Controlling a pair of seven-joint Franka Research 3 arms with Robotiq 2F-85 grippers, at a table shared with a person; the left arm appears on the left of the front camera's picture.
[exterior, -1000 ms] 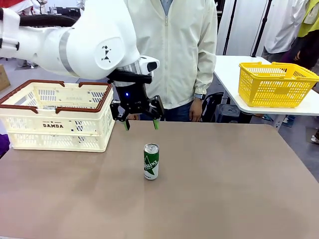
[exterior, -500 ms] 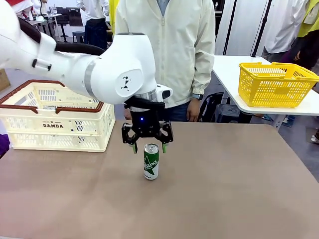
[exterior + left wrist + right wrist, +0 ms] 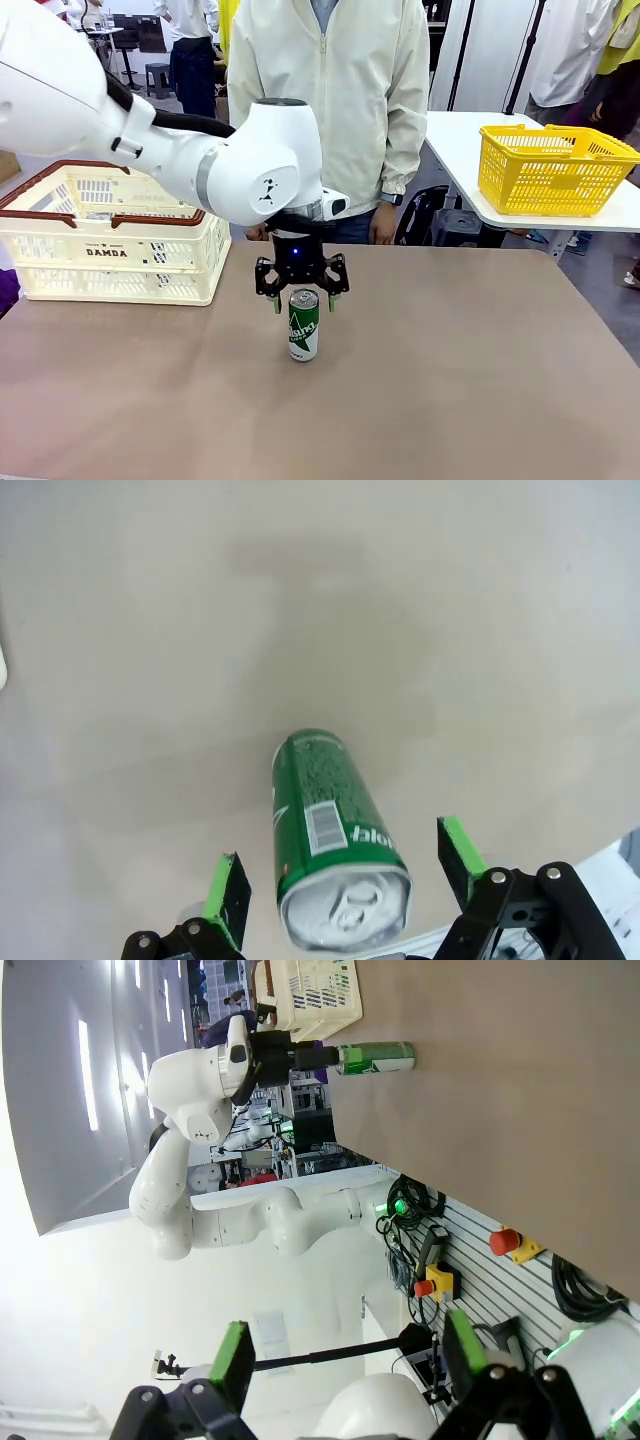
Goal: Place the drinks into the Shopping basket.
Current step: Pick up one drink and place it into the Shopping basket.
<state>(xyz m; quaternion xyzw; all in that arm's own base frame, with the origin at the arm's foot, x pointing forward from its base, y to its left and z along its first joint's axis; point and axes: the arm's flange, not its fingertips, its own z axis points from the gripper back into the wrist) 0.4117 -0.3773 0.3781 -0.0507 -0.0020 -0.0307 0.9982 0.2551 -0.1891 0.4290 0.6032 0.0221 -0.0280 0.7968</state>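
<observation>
- Front view: a green can (image 3: 303,324) stands upright near the middle of the desk (image 3: 480,380), well apart from the basket (image 3: 110,235) at the desk's left side.
- Left hand (image 3: 303,299) hangs straight over the can, jaws spread wide, one green pad on each side of the silver top, neither touching it as far as I can tell.
- Left wrist view agrees: the can (image 3: 338,840) sits between the open fingers (image 3: 228,892), a gap on both sides.
- Step in hand, as I judge it: the reach for the can, grasp not yet made.
- Next move calls for a short drop so the pads span the can's body, a squeeze, then a lift and carry left over the basket rim.
- Right hand (image 3: 345,1360) is open and empty, parked off the desk.
- A person (image 3: 330,100) stands at the far edge.
</observation>
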